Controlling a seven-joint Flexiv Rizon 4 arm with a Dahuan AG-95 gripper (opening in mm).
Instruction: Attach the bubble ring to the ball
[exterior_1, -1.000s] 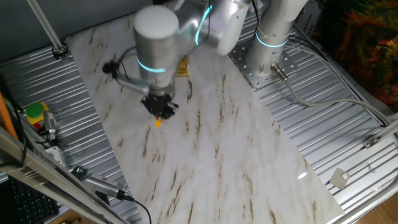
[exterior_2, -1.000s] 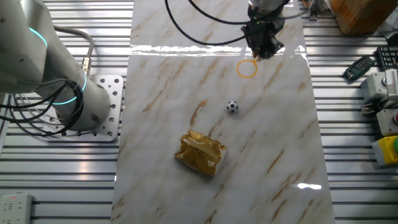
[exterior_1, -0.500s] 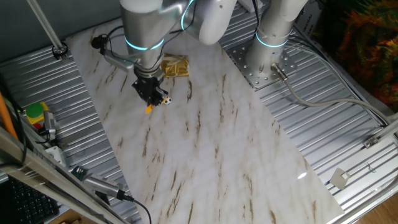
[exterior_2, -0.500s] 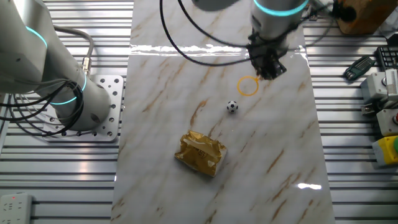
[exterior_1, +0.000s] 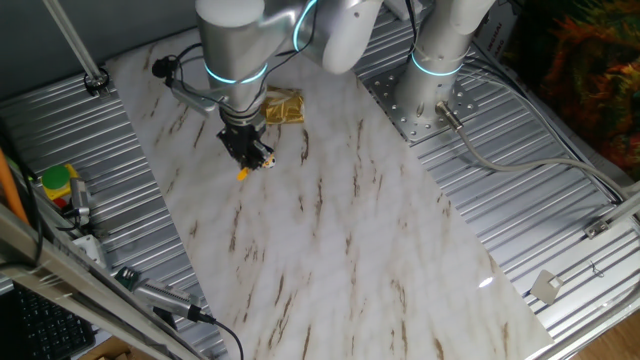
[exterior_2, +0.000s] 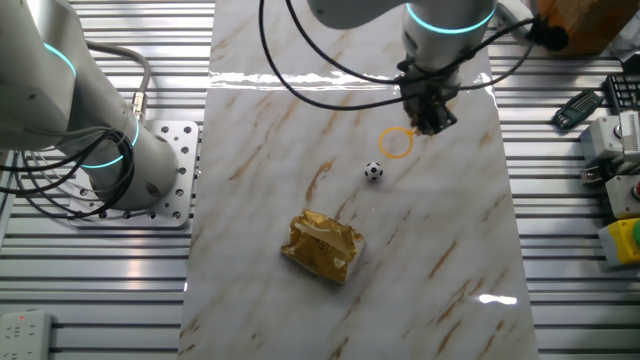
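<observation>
My gripper (exterior_2: 429, 122) is shut on the short handle of the bubble ring (exterior_2: 397, 143), an orange-yellow hoop that hangs just above the marble board. The ball (exterior_2: 373, 171), tiny and white with black patches, rests on the board a little below and left of the hoop, apart from it. In the one fixed view the gripper (exterior_1: 246, 158) covers most of the ring; only an orange tip (exterior_1: 241, 174) shows below the fingers, and the ball (exterior_1: 267, 160) peeks out at the gripper's right side.
A crumpled golden-yellow foil packet (exterior_2: 322, 246) lies on the marble board (exterior_2: 440, 260) near the ball; it also shows behind the arm (exterior_1: 281, 106). The arm's base (exterior_2: 110, 160) stands at the left. Tools and boxes (exterior_2: 622, 160) sit off the board.
The gripper has carried the ring across the board toward the ball; in the last half second it moved only slightly. The ball and packet have not moved.
</observation>
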